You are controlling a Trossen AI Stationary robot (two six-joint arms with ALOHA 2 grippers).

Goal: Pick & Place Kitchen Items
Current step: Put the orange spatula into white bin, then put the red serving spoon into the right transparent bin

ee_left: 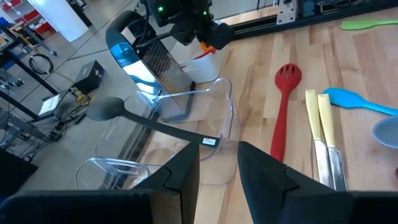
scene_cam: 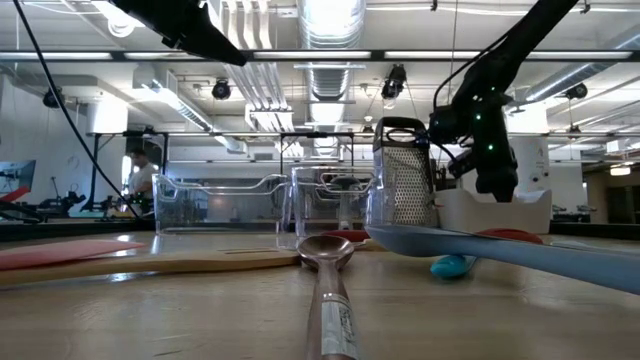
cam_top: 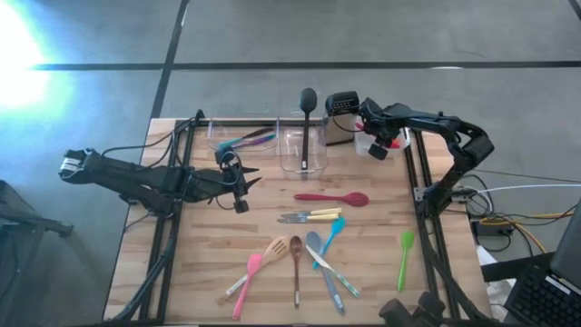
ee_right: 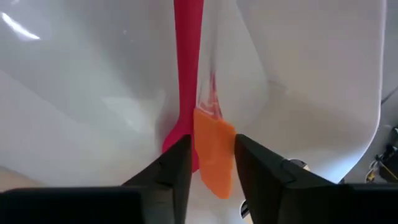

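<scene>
My right gripper [cam_top: 379, 149] is at the far right, over the white tub [cam_top: 400, 137], opening around a tool with an orange end [ee_right: 214, 155]. A separate red spoon lies in the tub. My left gripper [cam_top: 241, 185] is open and empty at the left of the table, pointing at the clear tub [ee_left: 214, 124] that holds the black ladle [cam_top: 307, 109]. A red spoon [cam_top: 332, 198], two yellow-handled knives [cam_top: 311, 216], a blue spoon [cam_top: 329, 238], a green spatula [cam_top: 405, 258], wooden spoons [cam_top: 295, 265], a pink spatula [cam_top: 247, 282] and a grey spoon [cam_top: 324, 269] lie flat on the table. My right gripper is opening around the tool's orange end [ee_right: 214, 146] with its two fingers, which point down into the white tub. The separate red spoon rests inside the tub. Whether the tool's lower end touches the tub floor cannot be told.
A steel box grater [cam_top: 340, 116] stands between the clear ladle tub and the white tub. A second clear tub [cam_top: 238, 141] at the far left holds several utensils. Black rails [cam_top: 172, 209] run along both sides of the table. The near left of the table is bare wood.
</scene>
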